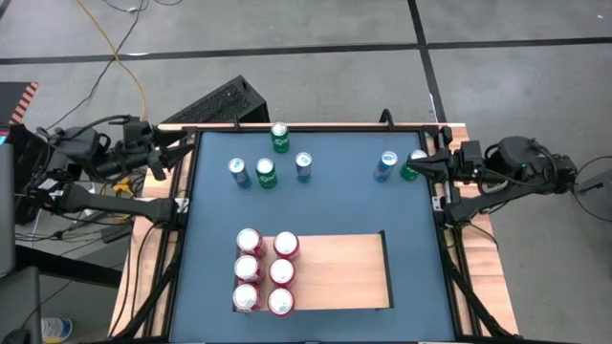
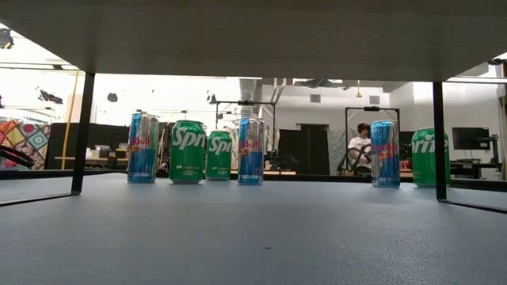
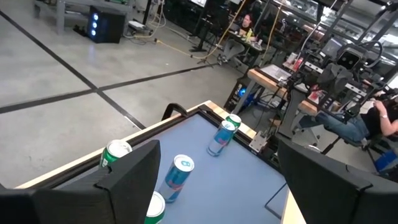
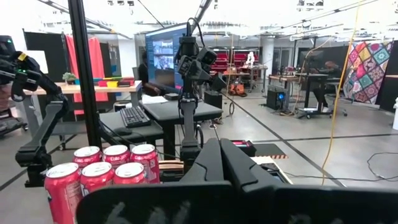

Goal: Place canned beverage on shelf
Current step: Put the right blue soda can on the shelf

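The pale tan shelf board (image 1: pixel 344 272) stands raised above the blue mat on black legs at the near middle. Several red cans (image 1: pixel 265 271) stand on its left part and also show in the right wrist view (image 4: pixel 99 171). Loose cans stand upright on the mat at the far side: green cans (image 1: pixel 279 137) (image 1: pixel 266 173) (image 1: pixel 413 166) and blue cans (image 1: pixel 239 172) (image 1: pixel 303 166) (image 1: pixel 386 164). My left gripper (image 1: pixel 184 145) (image 3: pixel 214 186) is open and empty at the far left edge. My right gripper (image 1: pixel 427 162) (image 4: pixel 219 163) is shut at the right edge, just beside the right-hand green can.
A black rail frame (image 1: pixel 191 205) borders the mat, with striped wood outside it. In the low view the loose cans (image 2: pixel 188 152) (image 2: pixel 385 153) stand in a row on the mat beyond two black posts (image 2: pixel 81 134). A person (image 2: pixel 361 142) sits in the room behind.
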